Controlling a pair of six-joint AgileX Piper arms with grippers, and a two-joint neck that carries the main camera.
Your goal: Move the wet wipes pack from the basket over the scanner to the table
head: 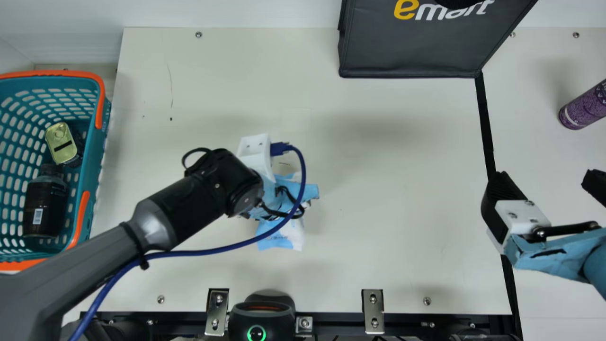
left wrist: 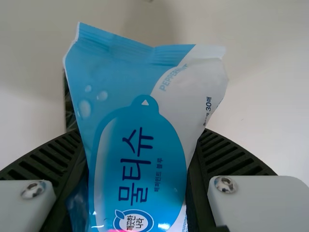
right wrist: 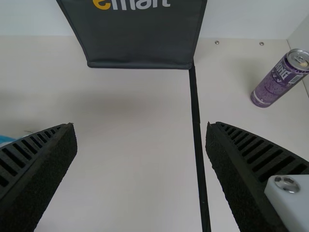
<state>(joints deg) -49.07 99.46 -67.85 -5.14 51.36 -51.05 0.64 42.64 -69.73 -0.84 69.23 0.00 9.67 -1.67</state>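
Observation:
Over the left-middle of the table, my left gripper holds the wet wipes pack, whose blue and white end sticks out below it in the main view. The left wrist view has the pack upright between the fingers of the left gripper, printed side facing the camera. My right gripper is over the table's right part, fingers wide apart; in its wrist view the right gripper has nothing between its fingers. The black scanner, with a green ring light, stands at the front edge. The teal basket is at the far left.
A dark bottle and a gold-lidded tin lie in the basket. At the back stands a dark grey bag; a purple can is at the right. A blue cable runs along the left arm.

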